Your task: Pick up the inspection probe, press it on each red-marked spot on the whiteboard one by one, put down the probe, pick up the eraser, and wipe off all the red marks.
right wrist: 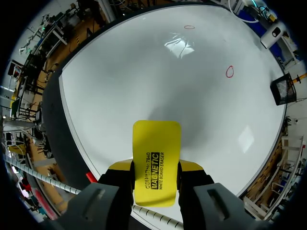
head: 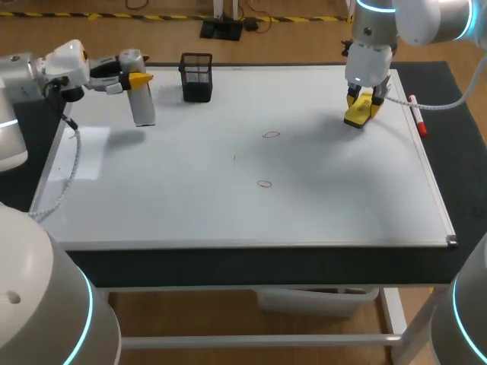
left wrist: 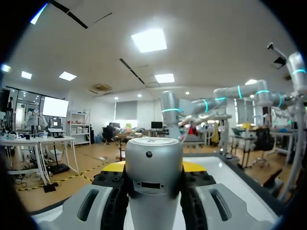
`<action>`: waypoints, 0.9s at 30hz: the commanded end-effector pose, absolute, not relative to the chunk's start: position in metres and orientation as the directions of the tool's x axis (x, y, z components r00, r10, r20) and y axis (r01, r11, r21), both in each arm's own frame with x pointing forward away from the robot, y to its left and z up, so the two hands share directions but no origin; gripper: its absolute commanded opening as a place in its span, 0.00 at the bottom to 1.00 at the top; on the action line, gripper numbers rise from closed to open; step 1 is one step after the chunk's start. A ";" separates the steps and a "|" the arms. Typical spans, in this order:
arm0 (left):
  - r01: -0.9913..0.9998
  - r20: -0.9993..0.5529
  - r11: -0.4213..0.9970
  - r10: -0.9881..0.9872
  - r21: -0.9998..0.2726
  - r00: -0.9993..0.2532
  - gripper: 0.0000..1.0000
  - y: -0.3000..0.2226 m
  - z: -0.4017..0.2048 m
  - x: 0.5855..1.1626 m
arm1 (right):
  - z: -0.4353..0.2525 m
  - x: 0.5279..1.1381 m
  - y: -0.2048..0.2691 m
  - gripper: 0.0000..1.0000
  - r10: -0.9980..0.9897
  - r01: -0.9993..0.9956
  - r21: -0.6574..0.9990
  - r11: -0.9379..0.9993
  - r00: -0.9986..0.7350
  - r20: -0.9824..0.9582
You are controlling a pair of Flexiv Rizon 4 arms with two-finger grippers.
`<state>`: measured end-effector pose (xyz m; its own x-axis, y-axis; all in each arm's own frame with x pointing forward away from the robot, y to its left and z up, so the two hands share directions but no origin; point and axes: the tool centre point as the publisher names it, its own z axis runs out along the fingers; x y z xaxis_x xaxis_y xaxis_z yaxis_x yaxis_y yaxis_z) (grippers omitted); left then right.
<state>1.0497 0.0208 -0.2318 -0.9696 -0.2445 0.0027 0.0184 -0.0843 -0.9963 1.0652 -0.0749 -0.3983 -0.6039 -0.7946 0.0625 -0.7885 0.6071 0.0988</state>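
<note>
My left gripper [head: 137, 78] is over the whiteboard's [head: 190, 205] far left corner, shut on the inspection probe [head: 143, 105], a silver-grey cylinder hanging down from it. In the left wrist view the probe [left wrist: 153, 165] fills the gap between the fingers of the left gripper [left wrist: 153, 177]. At the far right my right gripper [head: 364, 100] is shut on the yellow eraser [head: 358, 114], held low over the board. The eraser [right wrist: 156, 160] juts out ahead of the right gripper [right wrist: 156, 175]. Two small red marks [head: 271, 134] [head: 264, 183] sit mid-board, also in the right wrist view as red marks [right wrist: 230, 71] [right wrist: 189, 27].
A black mesh holder [head: 197, 77] stands at the board's far edge, just right of the probe. A red marker [head: 417, 115] lies on the board's right rim. A braided cable [head: 65, 175] hangs from my left arm over the board's left edge.
</note>
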 end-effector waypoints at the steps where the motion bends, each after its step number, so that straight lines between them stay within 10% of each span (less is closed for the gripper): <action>1: 0.023 0.000 -0.083 -0.266 -0.996 -0.964 0.00 0.027 -0.229 1.046 | -0.398 1.066 -0.075 0.00 -0.796 -0.790 0.098 0.606 -0.602 0.066; 27: 0.022 0.006 -0.093 -0.286 -0.995 -0.958 0.00 0.040 -0.229 1.047 | -0.398 1.062 0.020 0.00 -0.894 -0.892 0.093 0.442 -0.431 0.117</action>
